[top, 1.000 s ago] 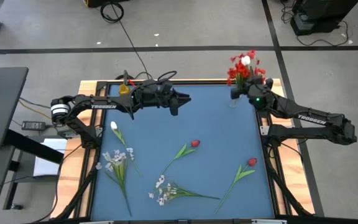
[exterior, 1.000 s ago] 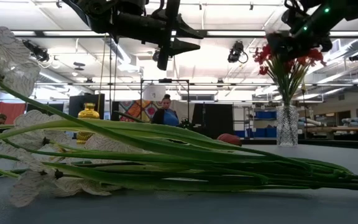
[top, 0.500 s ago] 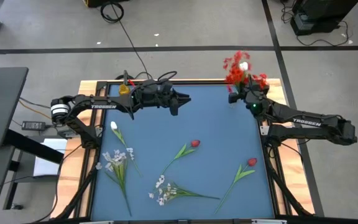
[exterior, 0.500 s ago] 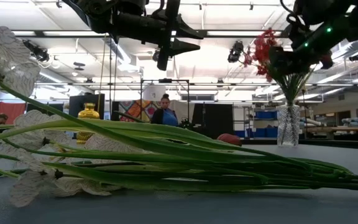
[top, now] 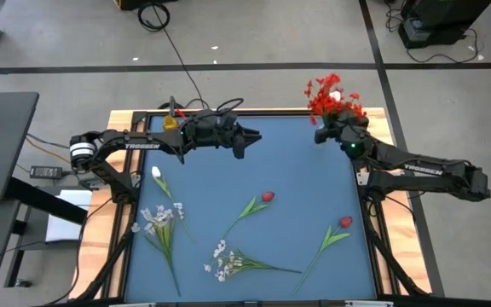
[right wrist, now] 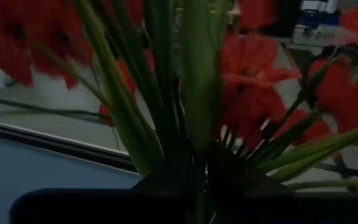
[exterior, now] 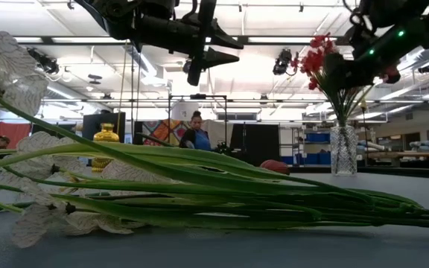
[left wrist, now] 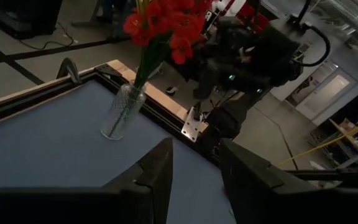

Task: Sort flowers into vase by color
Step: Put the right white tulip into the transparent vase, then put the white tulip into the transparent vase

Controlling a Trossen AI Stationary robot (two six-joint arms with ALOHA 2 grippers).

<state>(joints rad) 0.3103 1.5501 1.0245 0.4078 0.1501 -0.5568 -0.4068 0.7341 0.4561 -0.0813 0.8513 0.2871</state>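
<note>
Releasing red bouquet (top: 331, 94) stems above glass vase (left wrist: 122, 112): right pincer (top: 322, 135).

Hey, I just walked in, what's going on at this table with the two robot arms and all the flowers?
The robot is sorting artificial flowers by colour. The right hand is at the glass vase in the table's far right corner, among the stems of the red bunch standing in it. The left hand hovers open over the far middle of the blue table. Two red buds, a white tulip and two white sprays lie unsorted.
</note>
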